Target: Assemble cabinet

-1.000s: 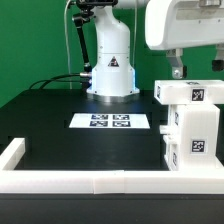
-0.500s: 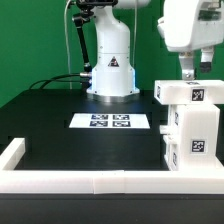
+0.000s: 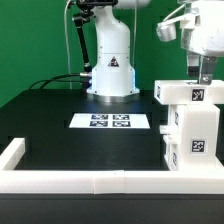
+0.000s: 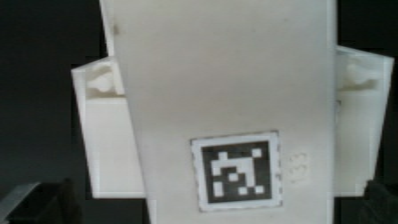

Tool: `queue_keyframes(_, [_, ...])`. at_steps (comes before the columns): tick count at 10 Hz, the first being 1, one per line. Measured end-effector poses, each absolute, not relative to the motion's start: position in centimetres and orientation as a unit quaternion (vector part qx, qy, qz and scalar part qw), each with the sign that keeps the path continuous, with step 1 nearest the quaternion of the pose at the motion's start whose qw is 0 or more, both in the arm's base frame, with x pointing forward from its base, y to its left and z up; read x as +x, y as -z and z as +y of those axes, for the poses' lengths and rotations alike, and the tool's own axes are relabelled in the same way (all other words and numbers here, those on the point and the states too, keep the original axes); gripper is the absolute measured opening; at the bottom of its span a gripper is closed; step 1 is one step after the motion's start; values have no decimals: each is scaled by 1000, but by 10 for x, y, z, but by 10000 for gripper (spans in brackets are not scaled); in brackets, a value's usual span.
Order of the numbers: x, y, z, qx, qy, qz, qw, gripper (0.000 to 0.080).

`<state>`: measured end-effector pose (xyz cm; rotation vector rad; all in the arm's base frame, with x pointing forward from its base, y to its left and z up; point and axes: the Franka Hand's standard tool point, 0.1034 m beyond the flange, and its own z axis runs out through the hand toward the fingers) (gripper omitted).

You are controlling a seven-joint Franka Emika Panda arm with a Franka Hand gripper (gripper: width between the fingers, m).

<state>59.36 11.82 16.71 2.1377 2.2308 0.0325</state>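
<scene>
Black table (image 3: 60, 135) open across centre; white boxy tagged cabinet (image 3: 190, 125) blocks exterior view's right; low white border frame (image 3: 90, 182) edges front.

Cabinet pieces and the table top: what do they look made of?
White boxy cabinet: looks like matte white plastic, possibly 3D-printed or painted; uniform colour, crisp edges, no grain, though the wrist view is too blurred to confirm. Its square black-and-white marker tags look like printed stickers. Black table top: dull, non-reflective, perhaps fabric or a matte sheet.

The black surface (image 3: 50, 125) carries the marker board (image 3: 110, 122), lying flat near the robot base (image 3: 111, 90). The white cabinet (image 3: 190, 135) stands at the exterior view's right, beside the low white border frame (image 3: 90, 180).
</scene>
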Motion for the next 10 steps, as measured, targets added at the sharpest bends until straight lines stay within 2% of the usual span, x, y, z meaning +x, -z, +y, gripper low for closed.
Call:
queue_keyframes(5, [593, -145, 114, 670, -9, 742, 24, 797])
queue_keyframes(7, [593, -145, 113, 686, -8, 727, 23, 550])
queue_keyframes(10, [593, -145, 112, 726, -9, 687, 22, 555])
